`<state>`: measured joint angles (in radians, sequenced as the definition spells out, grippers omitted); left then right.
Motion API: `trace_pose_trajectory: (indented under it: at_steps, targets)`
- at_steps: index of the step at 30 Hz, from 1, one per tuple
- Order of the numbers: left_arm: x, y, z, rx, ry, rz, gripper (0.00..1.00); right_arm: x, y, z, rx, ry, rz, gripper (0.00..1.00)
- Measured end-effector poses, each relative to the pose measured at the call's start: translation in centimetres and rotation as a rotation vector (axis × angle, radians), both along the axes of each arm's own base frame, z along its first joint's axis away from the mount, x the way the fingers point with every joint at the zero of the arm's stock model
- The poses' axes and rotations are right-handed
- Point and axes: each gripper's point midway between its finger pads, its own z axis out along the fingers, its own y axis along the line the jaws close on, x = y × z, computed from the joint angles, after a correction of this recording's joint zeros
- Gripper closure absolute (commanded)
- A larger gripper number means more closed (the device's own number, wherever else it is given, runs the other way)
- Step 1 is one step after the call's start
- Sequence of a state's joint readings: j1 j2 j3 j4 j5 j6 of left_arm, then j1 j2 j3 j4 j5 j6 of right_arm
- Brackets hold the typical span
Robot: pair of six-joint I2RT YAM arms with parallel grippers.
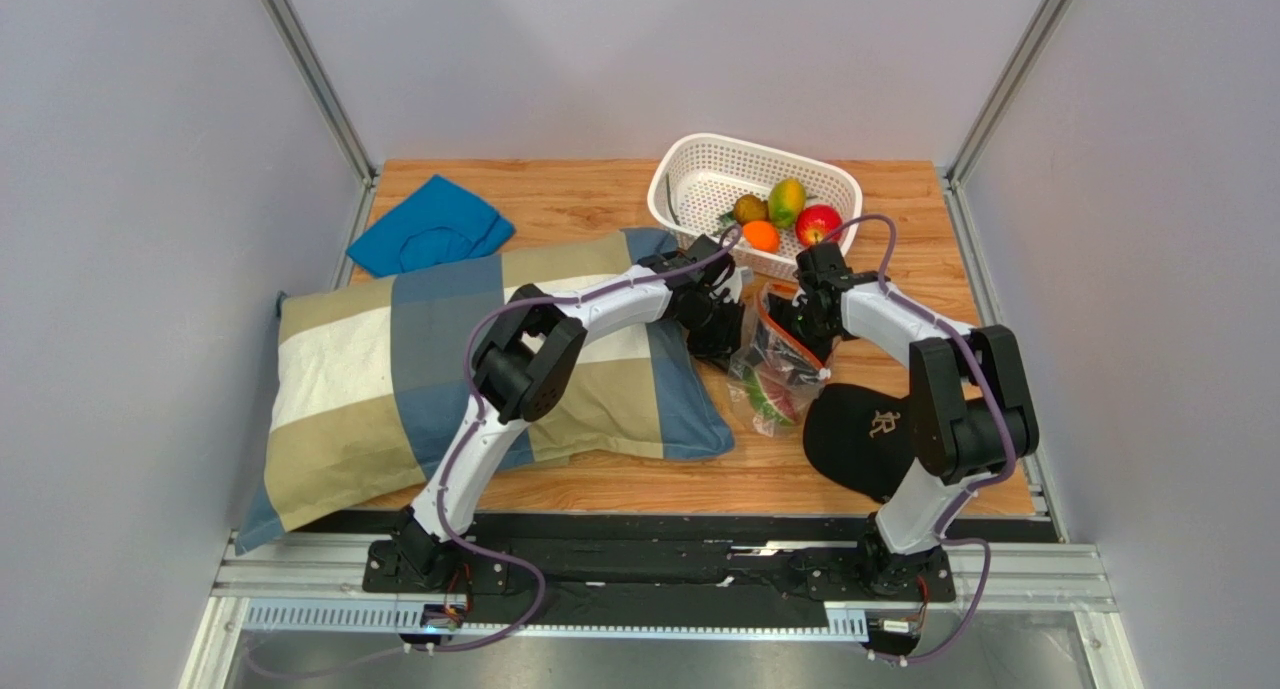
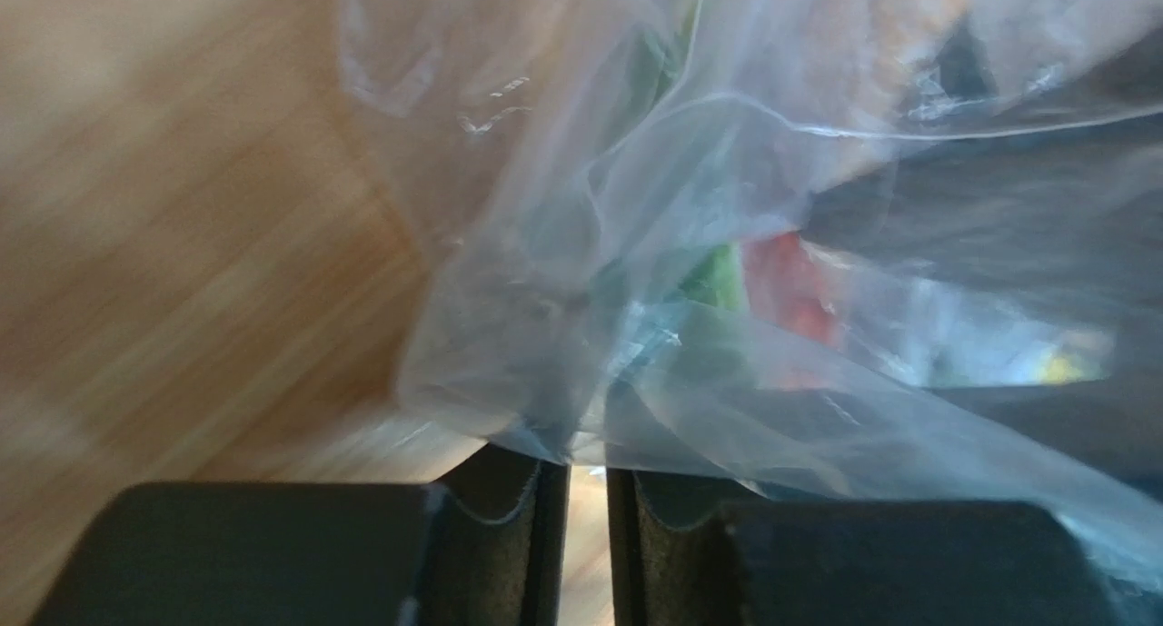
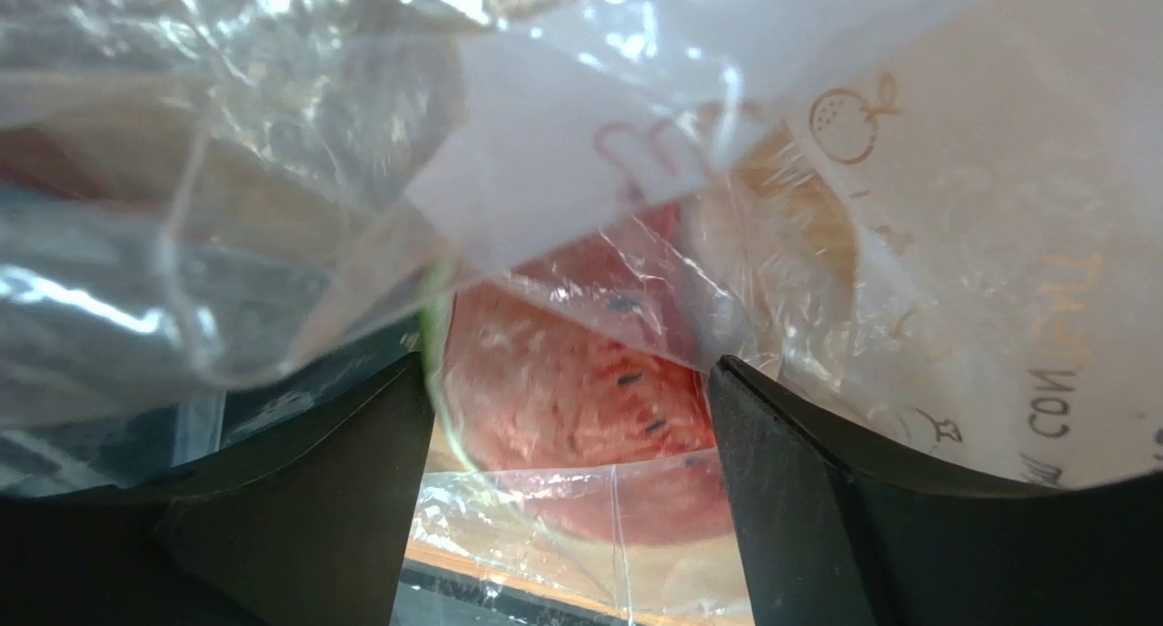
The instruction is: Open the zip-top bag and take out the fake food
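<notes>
The zip-top bag (image 1: pixel 774 377) is clear and crinkly, with an orange-red zip strip, and sits between my two grippers right of the pillow. Red and green fake food shows through it. My left gripper (image 1: pixel 723 323) is at its left side. In the left wrist view the gripper (image 2: pixel 587 479) has its jaws nearly together, with a fold of the bag (image 2: pixel 765 394) at the tips. My right gripper (image 1: pixel 800 323) is open. In the right wrist view the gripper (image 3: pixel 573 429) straddles a red watermelon slice (image 3: pixel 573 374) inside the bag (image 3: pixel 273 176).
A white perforated basket (image 1: pixel 706 172) at the back holds an orange (image 1: pixel 760 235), a red apple (image 1: pixel 818 224) and other fruit. A black cap (image 1: pixel 864 434) lies right of the bag. A checked pillow (image 1: pixel 451 367) and a blue cloth (image 1: pixel 431 224) lie to the left.
</notes>
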<state>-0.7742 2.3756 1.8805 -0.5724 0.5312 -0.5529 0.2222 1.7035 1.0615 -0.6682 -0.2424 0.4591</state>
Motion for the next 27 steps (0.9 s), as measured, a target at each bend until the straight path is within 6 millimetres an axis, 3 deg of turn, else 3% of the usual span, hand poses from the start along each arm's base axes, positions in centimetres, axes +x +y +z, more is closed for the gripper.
trace_pose_trajectory:
  at_steps: [6,9,10,12,13,16,22,27]
  targets:
    - [0.0,-0.6,-0.3,-0.016,0.031,0.008,0.85,0.0,0.3,-1.1,0.005,0.034,0.010,0.20]
    - [0.1,-0.6,-0.3,-0.017,0.030,0.011,0.86,0.3,0.5,-1.2,0.000,0.045,0.016,0.31]
    - [0.1,-0.6,-0.3,-0.016,0.029,0.012,0.86,0.3,0.5,-1.2,-0.006,0.050,0.020,0.44]
    - [0.3,-0.5,-0.3,-0.016,0.027,0.013,0.85,0.5,0.8,-1.1,-0.008,0.055,0.021,0.61]
    - [0.3,-0.4,-0.3,-0.016,0.025,0.013,0.84,0.6,0.9,-1.0,-0.010,0.048,0.023,0.75]
    - [0.4,-0.2,-0.2,-0.012,0.013,0.010,0.73,0.7,1.1,-0.7,-0.009,0.030,0.027,1.00]
    - [0.5,0.8,1.8,-0.010,-0.059,-0.013,0.57,0.9,0.6,0.4,0.002,-0.007,0.006,1.00]
    - [0.8,0.8,6.1,-0.091,-0.116,-0.047,0.50,1.9,-0.3,4.3,0.065,-0.107,-0.034,1.00]
